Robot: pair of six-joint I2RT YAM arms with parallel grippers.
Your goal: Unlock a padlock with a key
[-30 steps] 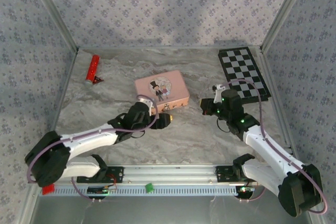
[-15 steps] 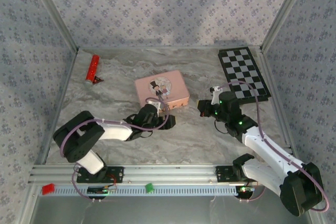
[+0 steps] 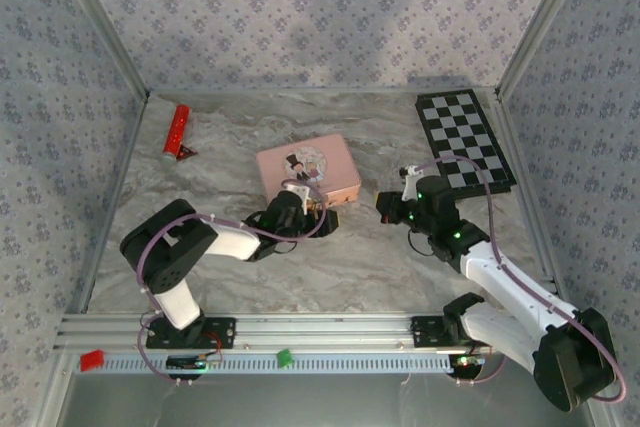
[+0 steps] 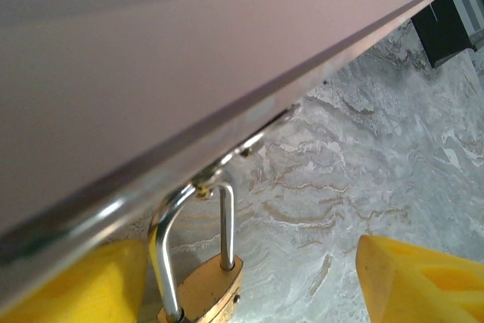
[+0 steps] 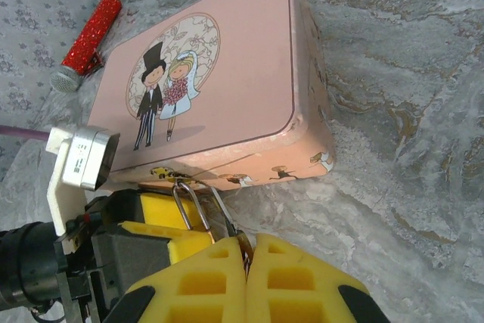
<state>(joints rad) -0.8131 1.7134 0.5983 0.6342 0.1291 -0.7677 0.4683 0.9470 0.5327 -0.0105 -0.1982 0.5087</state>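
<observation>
A brass padlock (image 4: 200, 287) hangs by its silvery shackle (image 5: 189, 200) from the latch on the front of the pink picture tin (image 3: 308, 169). My left gripper (image 4: 249, 281) is open and straddles the padlock. Its left finger (image 4: 72, 285) is close beside the shackle and its right finger (image 4: 423, 277) stands well off. In the top view the left gripper (image 3: 310, 212) sits at the tin's near edge. My right gripper (image 5: 246, 259) is shut on the key (image 5: 224, 213), a thin dark sliver that sticks out of the fingertips toward the padlock. From above, the right gripper (image 3: 386, 209) is right of the tin.
A red glittery bar (image 3: 177, 130) lies at the back left. A black-and-white checkerboard (image 3: 465, 140) lies at the back right. Patterned walls enclose the marble table on three sides, and a metal rail (image 3: 320, 327) runs along the near edge.
The left arm has folded in and its gripper has moved up to the tin's front edge, around the padlock, with its jaws narrowing. The right gripper has shifted slightly left.
</observation>
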